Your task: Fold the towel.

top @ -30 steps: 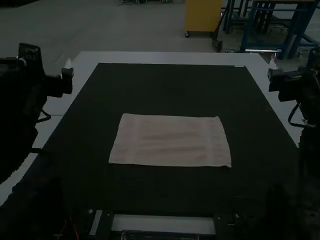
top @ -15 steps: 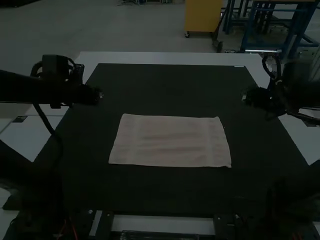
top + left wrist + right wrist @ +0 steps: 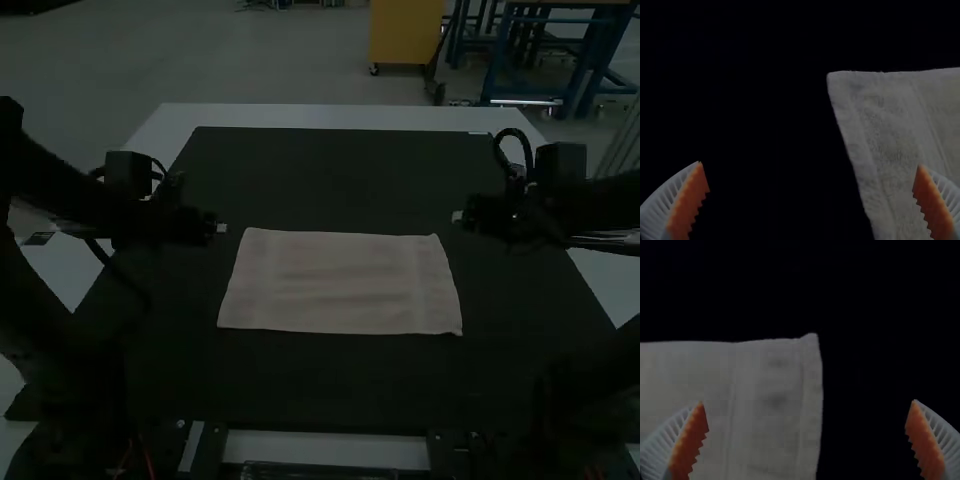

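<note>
One towel (image 3: pixel 340 283) lies spread on one dark mat (image 3: pixel 330 385), four corners visible in the high view. Two grippers, the left gripper (image 3: pixel 221 228) and right gripper (image 3: pixel 457 216), are near its far corners, wide open and empty; each wrist view adds two ribbed fingers (image 3: pixel 662 202) with orange pads (image 3: pixel 690 440), beside one towel corner
</note>
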### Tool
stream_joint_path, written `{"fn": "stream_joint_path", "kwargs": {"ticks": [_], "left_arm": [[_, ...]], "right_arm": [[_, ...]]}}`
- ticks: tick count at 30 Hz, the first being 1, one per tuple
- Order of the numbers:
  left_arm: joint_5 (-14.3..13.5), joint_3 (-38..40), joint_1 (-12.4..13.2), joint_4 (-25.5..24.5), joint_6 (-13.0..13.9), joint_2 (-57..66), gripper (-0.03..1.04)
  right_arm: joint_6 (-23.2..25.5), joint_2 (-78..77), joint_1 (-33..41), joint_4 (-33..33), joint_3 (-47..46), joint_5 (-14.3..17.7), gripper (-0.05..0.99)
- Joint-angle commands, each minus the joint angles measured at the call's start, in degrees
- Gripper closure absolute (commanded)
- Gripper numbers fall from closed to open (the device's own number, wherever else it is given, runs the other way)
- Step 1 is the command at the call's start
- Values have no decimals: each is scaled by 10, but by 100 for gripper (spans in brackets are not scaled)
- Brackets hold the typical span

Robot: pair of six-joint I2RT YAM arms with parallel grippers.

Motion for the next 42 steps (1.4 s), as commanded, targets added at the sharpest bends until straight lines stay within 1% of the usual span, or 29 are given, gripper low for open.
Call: {"fn": "stream_joint_path", "kwargs": {"ticks": [1, 5, 8, 16, 19, 27, 35, 42], "left_arm": [[22, 6, 3, 18, -6, 22, 5], [22, 12, 1, 37, -6, 65, 5], [22, 22, -1, 40, -3, 96, 5], [23, 53, -3, 51, 2, 140, 5], [31, 66, -6, 51, 2, 152, 5], [34, 92, -27, 50, 2, 179, 5], [33, 110, -40, 47, 1, 215, 5], [33, 124, -40, 45, 8, 241, 5]], "right_arm": [[-4, 21, 35, 24, -4, 0, 3], [12, 73, 64, 55, -4, 4, 3], [13, 104, 76, 74, -3, 4, 3], [14, 164, 79, 129, 6, 24, 3], [13, 190, 79, 143, 15, 29, 3], [11, 258, 79, 160, 52, 33, 3], [10, 300, 76, 175, 71, 33, 3], [8, 321, 75, 178, 84, 33, 3]]}}
